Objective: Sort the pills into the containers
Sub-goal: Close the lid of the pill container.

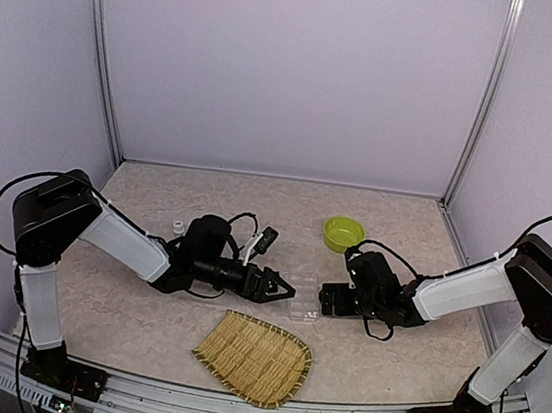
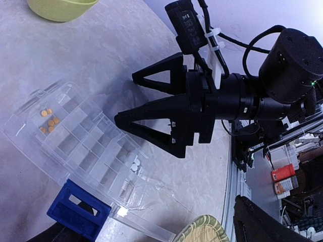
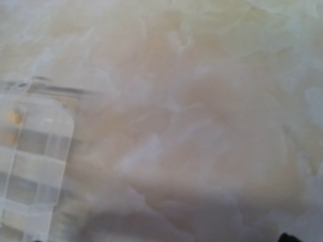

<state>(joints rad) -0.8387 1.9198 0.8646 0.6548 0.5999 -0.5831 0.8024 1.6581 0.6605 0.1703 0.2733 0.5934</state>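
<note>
The clear organiser box [image 1: 301, 308] lies on the table between my two grippers, and its clear lid looks folded open. In the left wrist view the box [image 2: 86, 146] holds orange pills [image 2: 49, 120] in one far compartment and white pills [image 2: 135, 164] in a nearer one. My left gripper [image 1: 286, 289] stands open just left of the box. Two dark fingers show at that view's bottom edge. My right gripper [image 1: 326, 298] faces it from the right, black triangular jaws spread wide and empty [image 2: 125, 98]. The right wrist view is blurred; it shows the box edge [image 3: 30, 161].
A lime-green bowl [image 1: 343, 233] sits behind the right gripper. A woven bamboo tray [image 1: 255, 357] lies near the front edge. A blue plastic piece [image 2: 78, 209] shows by the box's near corner. A small white object [image 1: 179, 226] sits behind the left arm.
</note>
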